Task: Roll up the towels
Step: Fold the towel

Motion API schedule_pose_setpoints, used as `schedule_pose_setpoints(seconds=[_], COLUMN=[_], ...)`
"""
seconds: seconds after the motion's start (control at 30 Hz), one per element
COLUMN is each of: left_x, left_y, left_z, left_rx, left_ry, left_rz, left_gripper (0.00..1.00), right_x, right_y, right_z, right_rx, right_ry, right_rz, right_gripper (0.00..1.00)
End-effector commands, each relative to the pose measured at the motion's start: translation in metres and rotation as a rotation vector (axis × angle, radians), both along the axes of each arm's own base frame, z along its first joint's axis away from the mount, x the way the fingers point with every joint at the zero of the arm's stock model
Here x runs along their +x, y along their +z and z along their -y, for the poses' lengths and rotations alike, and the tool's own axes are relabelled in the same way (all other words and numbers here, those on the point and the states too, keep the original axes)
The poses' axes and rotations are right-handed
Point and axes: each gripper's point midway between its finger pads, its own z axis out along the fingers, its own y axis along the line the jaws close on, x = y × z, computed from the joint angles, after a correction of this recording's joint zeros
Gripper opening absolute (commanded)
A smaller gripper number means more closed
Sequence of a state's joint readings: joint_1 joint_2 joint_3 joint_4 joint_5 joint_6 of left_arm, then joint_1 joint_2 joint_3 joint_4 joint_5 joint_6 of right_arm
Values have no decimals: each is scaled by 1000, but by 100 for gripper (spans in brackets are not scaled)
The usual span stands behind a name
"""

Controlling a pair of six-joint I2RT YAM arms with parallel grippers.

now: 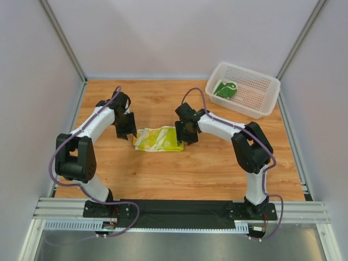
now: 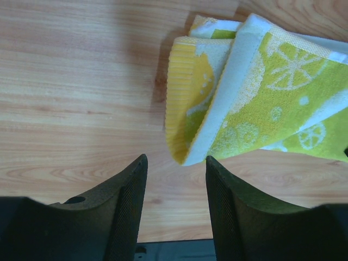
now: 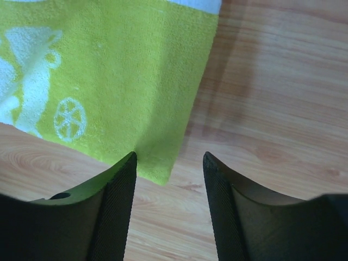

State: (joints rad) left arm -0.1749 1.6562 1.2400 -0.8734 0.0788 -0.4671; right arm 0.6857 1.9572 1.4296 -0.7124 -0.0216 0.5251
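Wood-grain table is filling the floor of a white-walled cell, and the two arms are reaching in from the near edge. At the middle, the yellow towel is lying flat-ish on the wood, folded loosely over itself, with layered edges showing at its left end in the left wrist view. It is looking like a rough fold, not a tight roll.

The left gripper is hanging at the towel's left end, its jaws standing apart with only bare wood between them; the towel's corner is lying just beyond the tips. The right gripper is hovering at the right end, jaws likewise apart and holding nothing, with a lime corner of cloth sitting just ahead of one finger.

At the far right, the green towel is resting inside the basket as a small bundle; whether it is properly rolled is too small to tell. Judging by that, one towel is probably dealt with, and the yellow one is only partway: it is needing a firmer roll, and neither gripper is gripping it now.
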Motion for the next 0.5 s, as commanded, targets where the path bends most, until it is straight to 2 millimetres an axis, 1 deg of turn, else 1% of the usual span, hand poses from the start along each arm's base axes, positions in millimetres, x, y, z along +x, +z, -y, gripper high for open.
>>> schedule_pose_setpoints(seconds=[0.0, 0.07, 0.1, 0.13, 0.17, 0.2, 0.23, 0.27, 0.3, 0.33, 0.43, 0.47], left_x=[15, 15, 15, 16, 16, 17, 17, 18, 19, 21, 26, 26], left_y=[10, 9, 9, 9, 8, 5, 5, 4, 2, 1, -5, -6], left_z=[10, 12, 13, 15, 17, 19, 20, 22, 24, 25, 37, 42], left_rx=[-37, -40, -43, -47, -48, -49, -47, -46, -49, -50, -67, -64], left_ry=[-1, -7, -9, -11, -19, -26, -28, -35, -39, -43, -75, -88], left_rz=[54, 53, 57, 61, 62, 61, 62, 66, 67, 73, 83, 82], left_gripper=[54, 54, 54, 54, 54, 54, 54, 54, 54, 54, 54, 54], right_x=[12, 9, 9, 8, 5, 3, 4, 4, 0, 0, -4, -5], right_y=[0, -6, -9, -10, -14, -16, -12, -11, -15, -12, -14, -12], right_z=[-17, -16, -15, -14, -9, -5, -4, 0, 6, 6, 13, 13], right_rx=[66, 61, 56, 53, 41, 33, 44, 46, 41, 50, 41, 45], right_ry=[7, 7, 5, 6, 1, -4, -8, -15, -20, -21, -23, -23], right_rz=[16, 4, 2, 1, -7, -11, 2, 3, -9, 2, -3, 2], right_gripper=[52, 41, 32, 19, 12, 3, 0, 0, 0, 0, 0, 0])
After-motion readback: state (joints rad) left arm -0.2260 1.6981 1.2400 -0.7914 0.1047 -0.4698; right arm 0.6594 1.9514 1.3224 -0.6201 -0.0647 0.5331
